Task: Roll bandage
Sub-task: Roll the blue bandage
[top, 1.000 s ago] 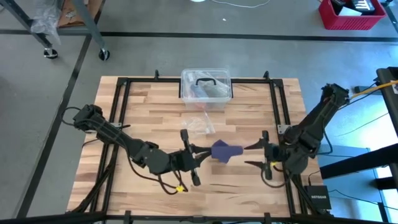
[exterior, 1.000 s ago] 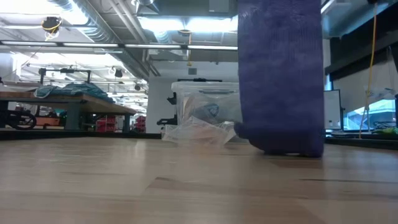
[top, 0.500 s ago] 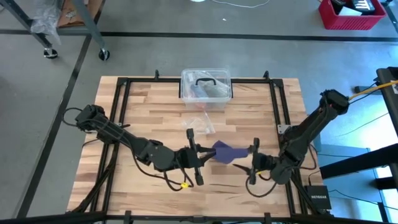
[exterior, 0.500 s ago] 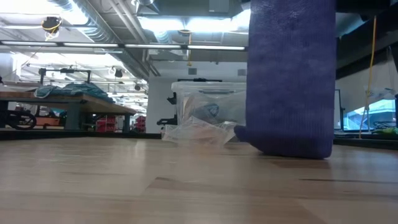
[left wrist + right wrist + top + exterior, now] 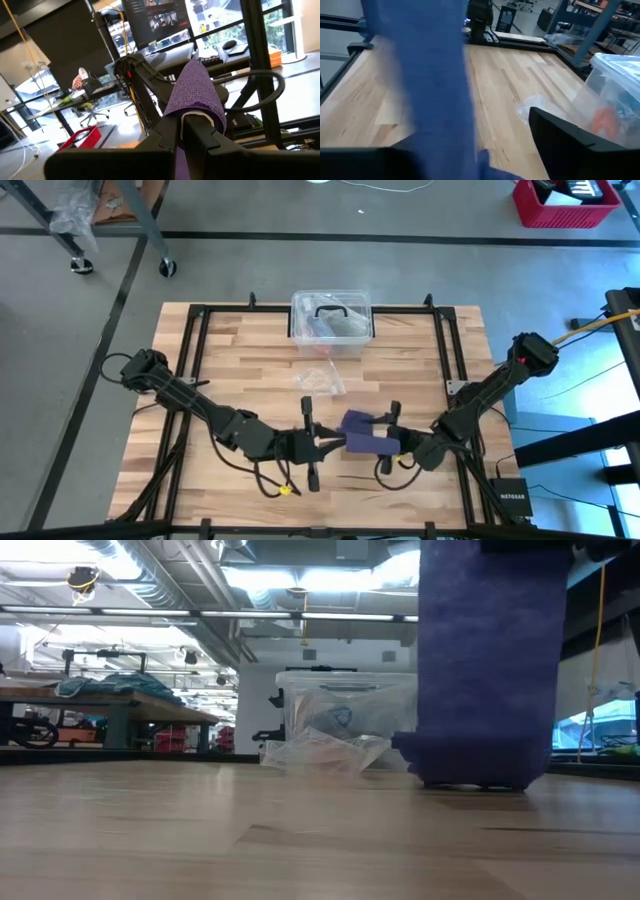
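The dark purple bandage (image 5: 364, 436) hangs in the middle of the table's near half from my left gripper (image 5: 336, 442), which is shut on it. In the low view the bandage (image 5: 486, 660) drops as a broad strip, and its lower end (image 5: 470, 772) rests on the wood. My right gripper (image 5: 386, 440) stands open just right of it, a finger on either side of the strip. In the right wrist view the bandage (image 5: 427, 75) fills the gap beside one dark finger (image 5: 570, 145). Whether those fingers touch the cloth, I cannot tell. My left gripper pinches the bandage's upper end (image 5: 194, 102) between its two shut fingers, and the cloth drapes over the fingertips. The fingers lie level and come from the table's left. The strip hangs below them, with its lower end on the table.
A clear plastic box with a black handle (image 5: 332, 318) stands at the far edge. A crinkled clear wrapper (image 5: 322, 378) lies between it and the grippers. A black frame (image 5: 452, 370) borders the wooden table, with bare wood at the near left.
My right gripper has moved down and toward the table's left and near edge, up to the bandage, and stays open, its fingers now on either side of the strip. The bandage has swung a little toward it, with its lower end still on the table.
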